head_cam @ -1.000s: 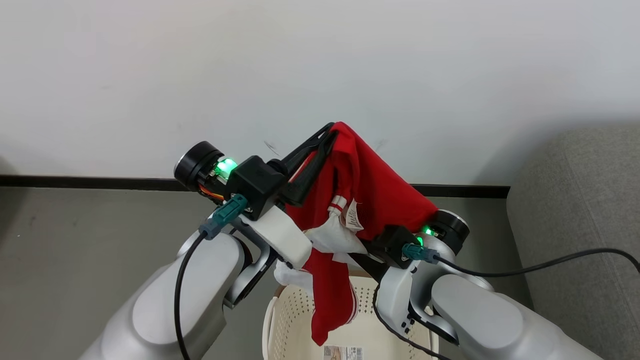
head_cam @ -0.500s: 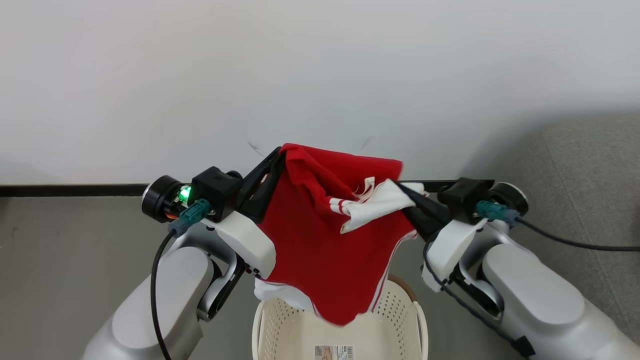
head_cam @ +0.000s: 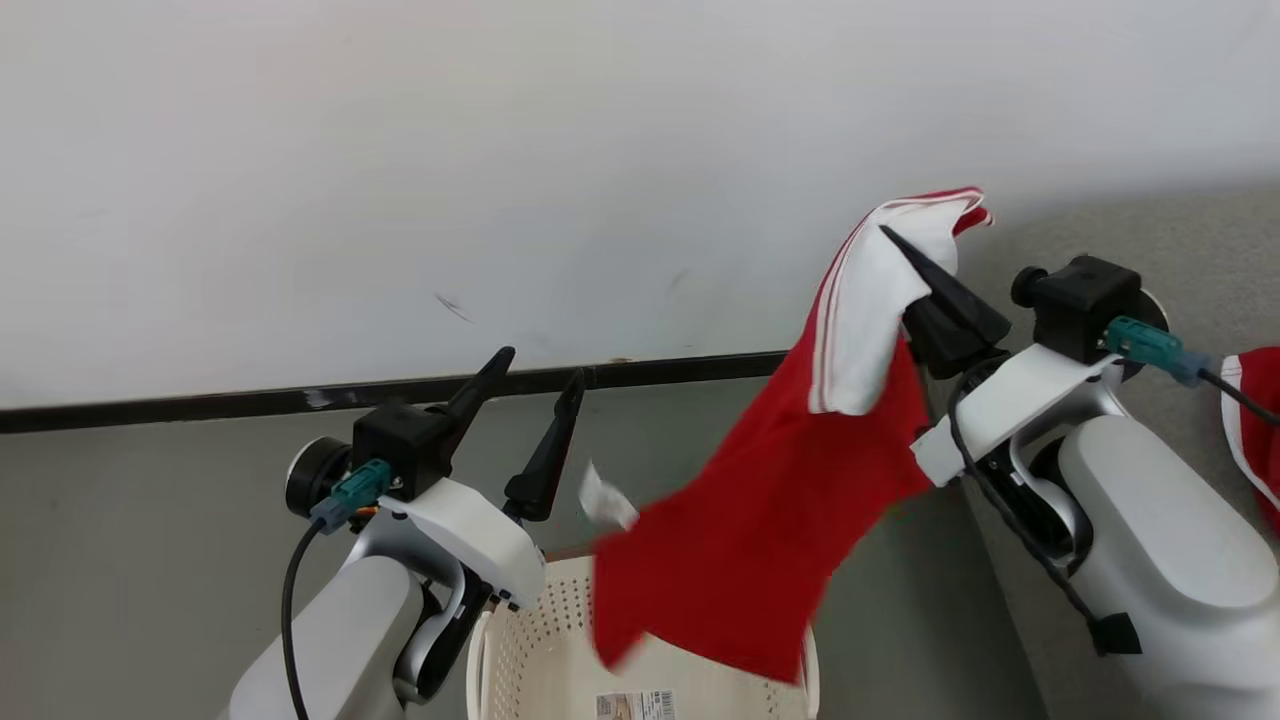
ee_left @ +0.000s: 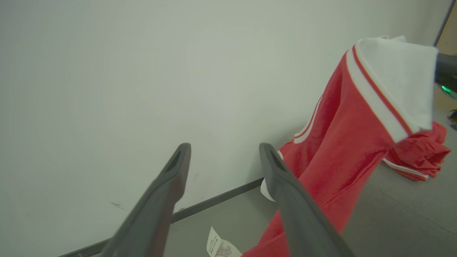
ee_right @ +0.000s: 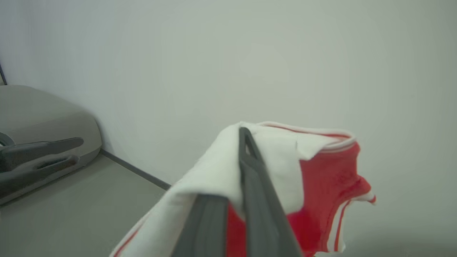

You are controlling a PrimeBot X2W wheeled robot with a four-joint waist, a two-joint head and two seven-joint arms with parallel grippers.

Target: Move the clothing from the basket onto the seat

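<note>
Above the basket (head_cam: 535, 640), at six o'clock in the head view, a red garment (head_cam: 760, 540) hangs from the right fingers (head_cam: 940, 290) alone. Its top is up near one o'clock. Its lower hem trails across the basket's rim, and I cannot tell whether cloth and rim touch. A small white tag (head_cam: 605, 497) flaps at its left edge.

I judge this to be the carry step: the piece is out of the basket but not yet over the sofa (head_cam: 1200, 250), which fills the two to three o'clock side. A second red garment (head_cam: 1258, 420) already lies on that sofa at three o'clock.

The next move calls for a swing toward three o'clock, high enough that the hem clears both the rim and the sofa's front edge. The release should come only once most of the cloth is above the cushion. With a single pinch point, the garment will likely swing and could snag.

The right fingers are closed together on the white trim, which folds over them in the right wrist view, with red cloth showing in the narrow slit between. The left fingers (head_cam: 550, 450), at eight o'clock, stand wide apart and hold nothing, close beside the hanging cloth but apart from it.
</note>
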